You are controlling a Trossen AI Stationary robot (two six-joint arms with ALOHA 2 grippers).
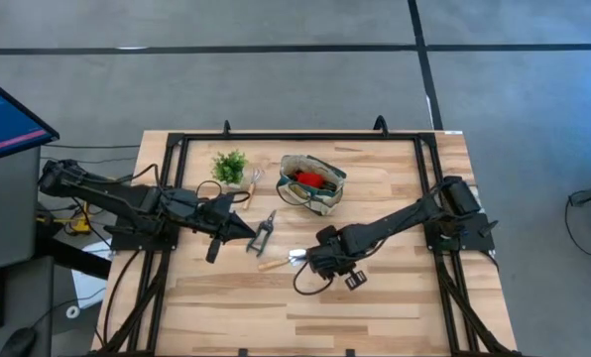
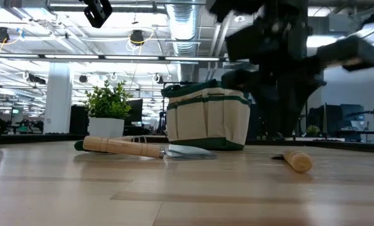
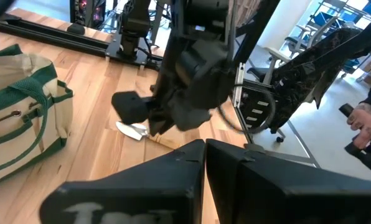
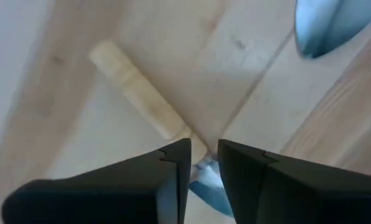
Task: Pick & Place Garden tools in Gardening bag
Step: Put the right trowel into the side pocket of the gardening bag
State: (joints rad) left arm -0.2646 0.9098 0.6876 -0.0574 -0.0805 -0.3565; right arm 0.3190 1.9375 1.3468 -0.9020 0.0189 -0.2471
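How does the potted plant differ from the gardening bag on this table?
The potted plant is clearly smaller than the gardening bag. The plant is leafy green in a white pot; the bag is cream fabric with dark green trim and handles. The bag holds a red piece; the plant holds no tool. Both stand upright at the far side of the table, side by side and apart.
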